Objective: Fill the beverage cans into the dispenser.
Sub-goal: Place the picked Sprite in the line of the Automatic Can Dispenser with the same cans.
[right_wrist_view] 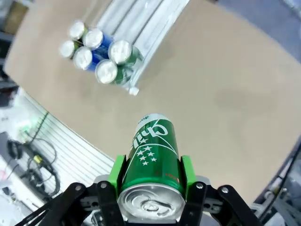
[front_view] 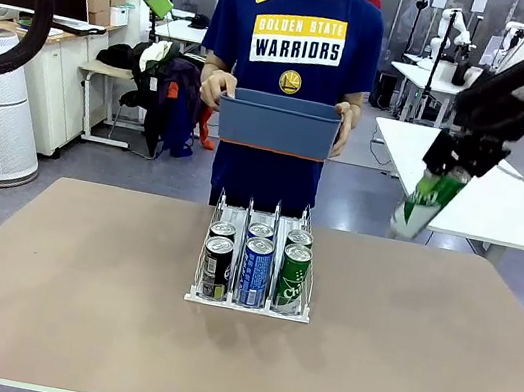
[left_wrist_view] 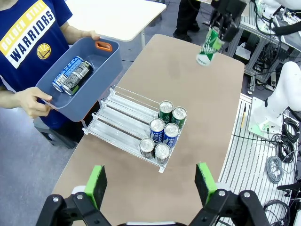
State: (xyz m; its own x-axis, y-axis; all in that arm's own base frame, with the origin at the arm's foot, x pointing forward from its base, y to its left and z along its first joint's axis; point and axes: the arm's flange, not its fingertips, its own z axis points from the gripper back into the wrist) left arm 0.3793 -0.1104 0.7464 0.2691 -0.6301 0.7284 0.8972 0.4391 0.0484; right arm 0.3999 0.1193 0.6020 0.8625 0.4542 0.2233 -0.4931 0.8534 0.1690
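R gripper (front_view: 444, 185) is clenching a green can (front_view: 427, 201). In the R wrist cam I'm seeing both green pads (right_wrist_view: 117, 173) pressing on the can's sides, with one silver end facing the lens. The can is hanging tilted, high in the air, to the right of the rack (front_view: 248, 306) and well apart from it. L wrist cam is showing the same can (left_wrist_view: 209, 43) above the far part of the table (left_wrist_view: 197, 94).

L gripper (left_wrist_view: 150, 183) is standing released, pads wide apart w/ nothing between them, hovering high over the near side of the table. In the front cam the L arm is reaching in at top left, well clear of the rack.

The rack is sitting mid-table w/ its 3 lanes running toward the person. 6 cans are standing upright in it, 2 per lane, all packed at the end nearest me: black pair (front_view: 216, 267) in the left lane, blue pair (front_view: 256, 271) in the middle, green pair (front_view: 292, 278) in the right. The far halves of the lanes are lying bare.

The person is holding a blue-grey bin (front_view: 278, 124) w/ both hands at chest height, just past the far table edge. L wrist cam is showing 2 more cans lying on their sides inside it, one blue (left_wrist_view: 66, 73) and one black (left_wrist_view: 80, 76), touching each other.
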